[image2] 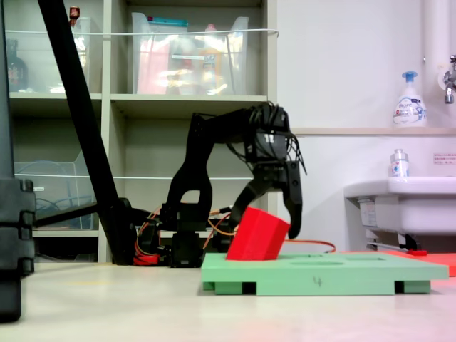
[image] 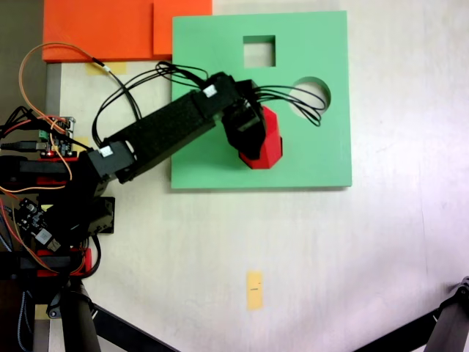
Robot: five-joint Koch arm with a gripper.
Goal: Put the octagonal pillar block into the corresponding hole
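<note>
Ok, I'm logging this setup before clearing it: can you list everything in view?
Board: one, green, flat on the table, with a square and a round cutout visible.
Block: one, red, tilted on the board between the gripper's jaws.
Sheets: two, orange, overlapping at the top-left corner in the overhead fixed view.
Tape: several yellow pieces, one on the table below the board and others at the left of the table.
Soap bottles: two, white and blue, one on the ledge above the sink and one on the sink.
Shelves: holding clear bins, behind the arm.
Arm: one, black.
Gripper: open around the block.
</note>
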